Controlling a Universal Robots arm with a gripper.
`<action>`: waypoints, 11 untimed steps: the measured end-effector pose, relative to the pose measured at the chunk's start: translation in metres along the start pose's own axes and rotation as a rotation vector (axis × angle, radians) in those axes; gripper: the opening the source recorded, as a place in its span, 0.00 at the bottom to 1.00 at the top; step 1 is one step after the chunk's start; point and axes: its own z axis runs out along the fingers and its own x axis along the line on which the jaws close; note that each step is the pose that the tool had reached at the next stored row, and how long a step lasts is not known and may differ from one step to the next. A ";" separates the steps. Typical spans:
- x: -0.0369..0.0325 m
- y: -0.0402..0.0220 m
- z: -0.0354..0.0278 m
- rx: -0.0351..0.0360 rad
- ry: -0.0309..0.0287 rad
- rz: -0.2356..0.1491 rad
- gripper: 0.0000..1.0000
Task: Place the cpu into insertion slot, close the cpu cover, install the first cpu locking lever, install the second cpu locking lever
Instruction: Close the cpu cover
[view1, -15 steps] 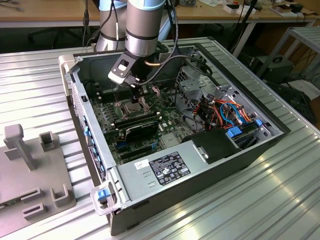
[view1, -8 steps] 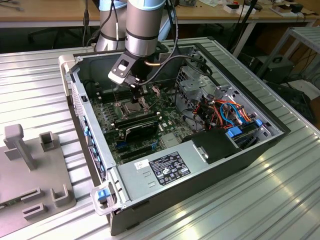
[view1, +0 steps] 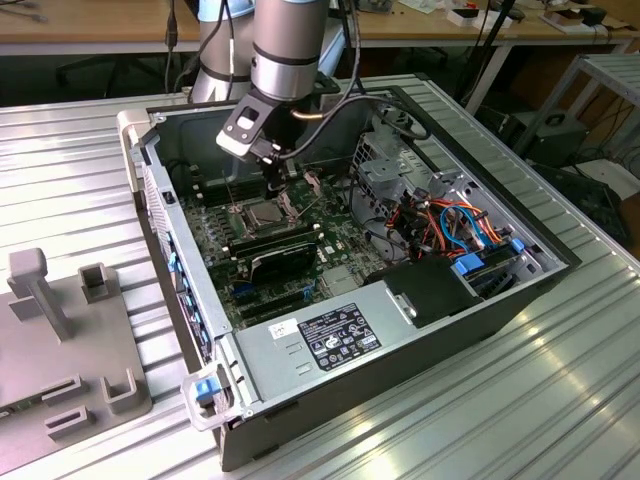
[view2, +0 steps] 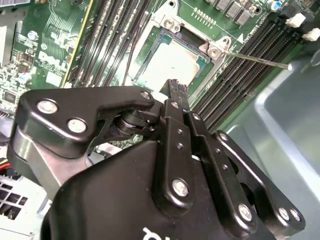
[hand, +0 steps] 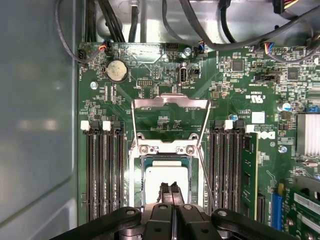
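Observation:
The cpu (hand: 159, 181) lies flat in the insertion slot (hand: 136, 185), its silvery top facing up; in the second wrist view the cpu (view2: 167, 62) looks the same. The cpu cover (hand: 170, 102) stands swung open on its hinge, away from the chip. My gripper (hand: 170, 192) hangs just above the cpu's near edge, shut with nothing between its fingers (view2: 176, 91). A thin metal locking lever (view2: 257, 59) sticks out from the socket's corner over the memory slots. In the exterior view my gripper (view1: 277, 184) is inside the open computer case, over the slot (view1: 252, 216).
Long black memory slots (hand: 102, 170) flank the socket on both sides. A black fan shroud (view1: 280, 262), a power supply (view1: 330, 338) and coloured cables (view1: 450, 225) crowd the case. A grey fixture (view1: 60, 330) sits on the ribbed table at the exterior view's left.

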 end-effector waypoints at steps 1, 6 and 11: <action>0.0000 0.0002 0.0000 0.0000 0.0001 0.000 0.11; 0.0000 0.0184 0.0006 0.0024 0.0001 0.000 0.11; 0.0000 0.0362 0.0015 0.0041 -0.0004 0.000 0.11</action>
